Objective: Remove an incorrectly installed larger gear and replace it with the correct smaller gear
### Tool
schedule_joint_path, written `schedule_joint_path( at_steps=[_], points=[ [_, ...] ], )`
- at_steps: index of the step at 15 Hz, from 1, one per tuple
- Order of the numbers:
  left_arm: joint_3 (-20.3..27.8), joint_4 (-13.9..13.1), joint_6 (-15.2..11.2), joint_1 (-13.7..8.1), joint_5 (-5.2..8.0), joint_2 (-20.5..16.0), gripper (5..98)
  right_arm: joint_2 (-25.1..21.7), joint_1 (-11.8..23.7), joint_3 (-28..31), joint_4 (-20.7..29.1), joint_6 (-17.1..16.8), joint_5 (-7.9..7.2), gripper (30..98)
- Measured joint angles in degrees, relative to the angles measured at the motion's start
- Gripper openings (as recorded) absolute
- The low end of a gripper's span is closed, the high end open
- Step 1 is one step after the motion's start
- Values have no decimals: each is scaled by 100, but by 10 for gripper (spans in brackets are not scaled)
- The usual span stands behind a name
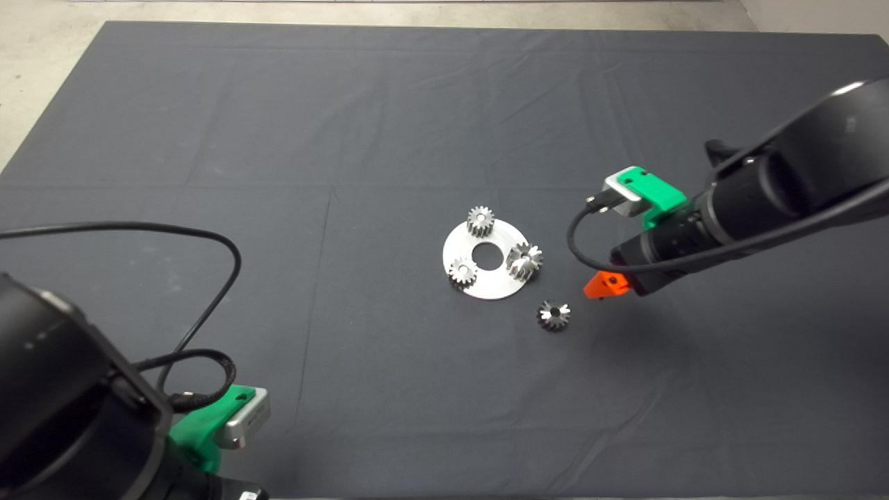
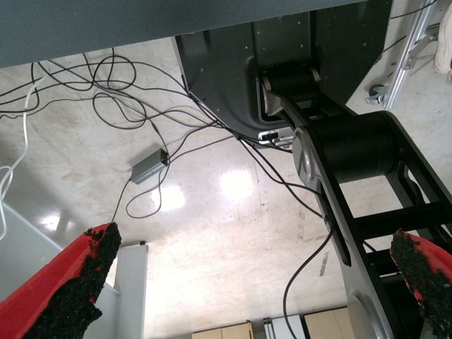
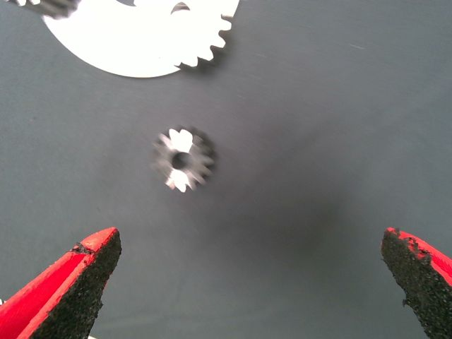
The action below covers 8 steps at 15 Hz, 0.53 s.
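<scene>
Round plate [image 1: 464, 244] mid-mat, larger gear [image 1: 525, 261] seated at its 3 o'clock. Smaller gear [image 1: 553, 315] loose at 5. Right gripper [image 3: 247, 282] spread wide nearby, so centre over larger gear first. Left gripper [image 2: 247, 282] parked, spread too.

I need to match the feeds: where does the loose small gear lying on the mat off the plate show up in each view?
Head view: the smaller gear lies on the mat, just off the round plate, toward the right gripper.
Left wrist view: not in it; only floor, cables and the robot's base.
Right wrist view: the smaller gear lies ahead of the open fingers.
Shared landmark: the plate's edge with the larger gear overhanging it.
</scene>
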Motion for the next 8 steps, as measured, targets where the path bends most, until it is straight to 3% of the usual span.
schedule_joint_path(
  at_steps=[6,8],
  points=[
    [0,-1,1,-1,2,-13,982,250,-446,-238,-613,-441,15,976],
    [0,-1,0,-2,2,-13,982,282,-644,-388,-691,-690,159,976]
  ],
)
